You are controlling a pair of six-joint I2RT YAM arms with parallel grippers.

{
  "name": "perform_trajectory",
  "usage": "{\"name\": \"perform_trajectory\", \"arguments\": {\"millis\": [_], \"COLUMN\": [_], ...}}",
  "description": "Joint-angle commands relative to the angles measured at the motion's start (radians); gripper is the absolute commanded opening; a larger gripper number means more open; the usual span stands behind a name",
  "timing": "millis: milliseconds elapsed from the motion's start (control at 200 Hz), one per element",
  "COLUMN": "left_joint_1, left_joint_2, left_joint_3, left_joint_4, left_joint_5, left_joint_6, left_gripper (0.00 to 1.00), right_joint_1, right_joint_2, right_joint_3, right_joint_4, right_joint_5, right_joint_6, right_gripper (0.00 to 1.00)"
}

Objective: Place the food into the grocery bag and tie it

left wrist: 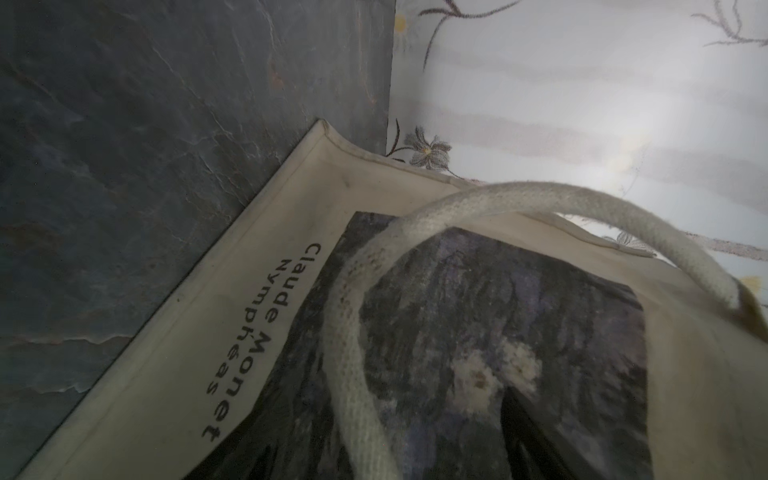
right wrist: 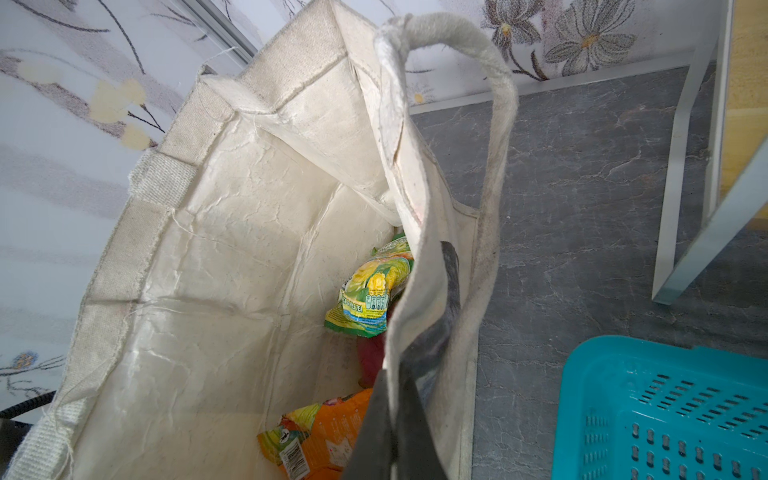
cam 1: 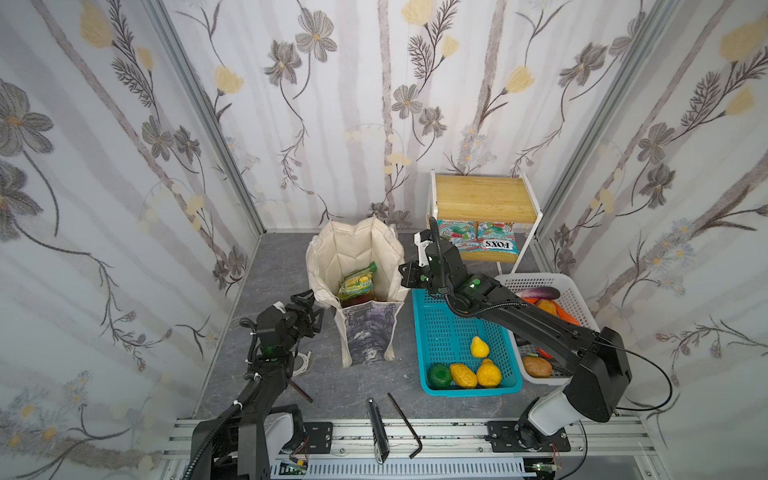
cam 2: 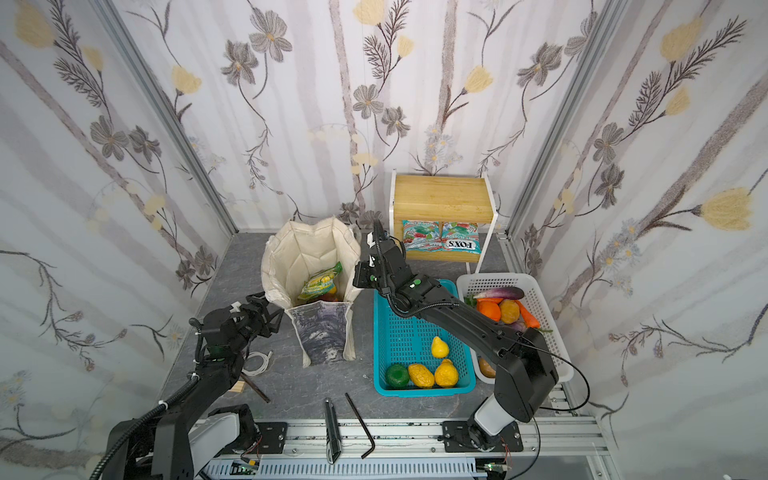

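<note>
canvas tote (cam 1: 357,249) upright at frame centre, green-yellow snack packet (cam 1: 356,284) and orange snack packet (right wrist: 324,432) inside. right gripper (cam 1: 402,277) clamped on tote rim. left gripper (cam 1: 311,311) jaws apart, beside tote.

Slate tabletop (cam 1: 274,270), tote (cam 1: 370,332), teal basket (cam 1: 449,332), white basket (cam 1: 571,293)

Bag (left wrist: 166,374): Claude Monet; packet (cam 1: 496,245): FOX'S
</note>
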Motion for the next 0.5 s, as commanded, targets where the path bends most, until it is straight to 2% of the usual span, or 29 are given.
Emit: {"name": "perform_trajectory", "arguments": {"millis": [0,35,90,110,205,365,430,495], "left_joint_1": [-0.021,-0.023,-0.021,-0.019,0.002,0.016,0.022,0.025], "left_joint_2": [0.028,0.032,0.03,0.025,-0.074,-0.323,-0.365,-0.383], "left_joint_3": [0.015,0.017,0.02,0.02,0.022,0.208,0.302,0.369], "left_joint_4": [0.141,0.142,0.144,0.144,0.116,-0.345,-0.447,-0.466], "left_joint_5": [0.0,-0.013,-0.032,-0.04,-0.116,-0.368,-0.401,-0.364], "left_joint_6": [-0.01,0.0,0.012,0.022,0.154,0.475,0.577,0.645], "left_gripper": [0.73,0.55,0.12,0.0,0.0,0.0,0.0,0.0], "right_joint_1": [0.0,-0.001,-0.001,-0.001,-0.001,-0.002,-0.002,-0.002], "right_joint_2": [-0.001,0.0,-0.001,-0.001,-0.009,-0.019,-0.013,-0.005], "right_joint_3": [0.001,0.002,0.001,0.001,-0.008,-0.016,-0.015,-0.015], "right_joint_4": [0.034,0.032,0.029,0.029,0.032,0.037,0.036,0.039], "right_joint_5": [-0.006,-0.009,-0.011,-0.011,-0.002,0.001,0.0,-0.004], "right_joint_6": [0.005,0.005,0.005,0.006,0.006,0.006,0.005,0.006], "right_gripper": [0.0,0.0,0.0,0.0,0.0,0.0,0.0,0.0]}}
